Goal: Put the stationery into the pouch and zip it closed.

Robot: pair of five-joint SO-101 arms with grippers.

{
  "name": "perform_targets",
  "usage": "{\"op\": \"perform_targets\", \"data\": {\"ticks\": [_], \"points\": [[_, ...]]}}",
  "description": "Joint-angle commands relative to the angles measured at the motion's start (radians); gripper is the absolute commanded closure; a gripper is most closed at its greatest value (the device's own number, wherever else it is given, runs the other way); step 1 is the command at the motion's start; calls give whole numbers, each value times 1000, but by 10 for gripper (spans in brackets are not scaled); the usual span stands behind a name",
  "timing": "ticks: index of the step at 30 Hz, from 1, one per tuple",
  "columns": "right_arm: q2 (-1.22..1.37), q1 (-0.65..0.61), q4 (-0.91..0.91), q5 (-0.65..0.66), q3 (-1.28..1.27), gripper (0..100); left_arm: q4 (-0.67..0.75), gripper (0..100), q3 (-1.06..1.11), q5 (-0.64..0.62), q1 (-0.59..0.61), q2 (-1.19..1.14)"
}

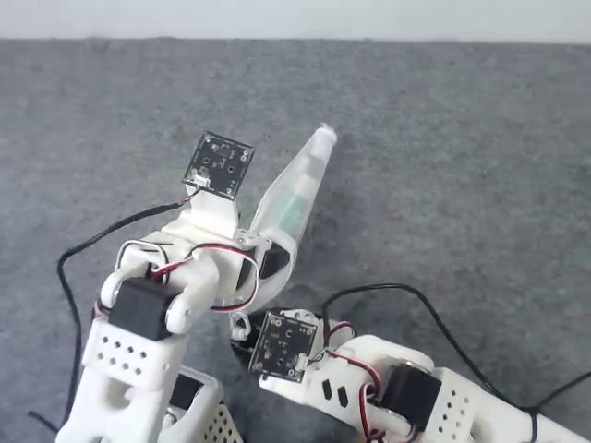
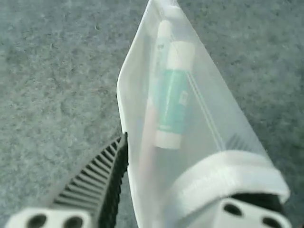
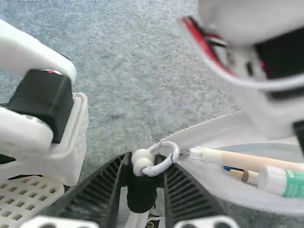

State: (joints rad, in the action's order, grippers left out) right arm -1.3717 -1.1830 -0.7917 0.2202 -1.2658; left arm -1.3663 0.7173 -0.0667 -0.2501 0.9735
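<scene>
You are at the zipping step, by my reading: the stationery is already inside the pouch. In the left wrist view a glue stick and a pen lie side by side behind its translucent wall.

Your left end effector is closed on the pouch's near end, with the ribbed black finger on one face and the white jaw across the other. From the high view the pouch stands on edge and slants away from that grip over the grey table. I cannot tell whether its far tip touches the table.

Your right end effector is pinched nearly shut on the zipper pull, its bead and ring caught between the two ribbed fingers. Beside the pull the pouch rim looks parted, with the pen and glue stick showing through the gap, so the zip seems open there. How far it is open along the pouch is hidden.

The next move calls for drawing the pull along the zip line toward the far tip. The left grip should brace the near end so the fabric stays taut and doesn't bunch.
</scene>
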Motion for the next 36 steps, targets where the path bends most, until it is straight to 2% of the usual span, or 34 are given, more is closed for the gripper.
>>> {"op": "perform_targets", "data": {"ticks": [1,5,12,20,29,36], "points": [[-38,31,10,14,60,993,-64,690,-97,34,-12,32],[-38,62,1,14,87,993,-121,690,-130,84,-12,32],[-38,136,12,9,112,993,-147,690,-130,94,-12,43],[-41,260,2,14,158,993,-167,690,-108,98,-12,244],[-232,378,-21,17,164,994,-144,689,-62,103,-12,341],[-323,452,-36,123,161,994,-146,689,-59,146,-12,344]]}}
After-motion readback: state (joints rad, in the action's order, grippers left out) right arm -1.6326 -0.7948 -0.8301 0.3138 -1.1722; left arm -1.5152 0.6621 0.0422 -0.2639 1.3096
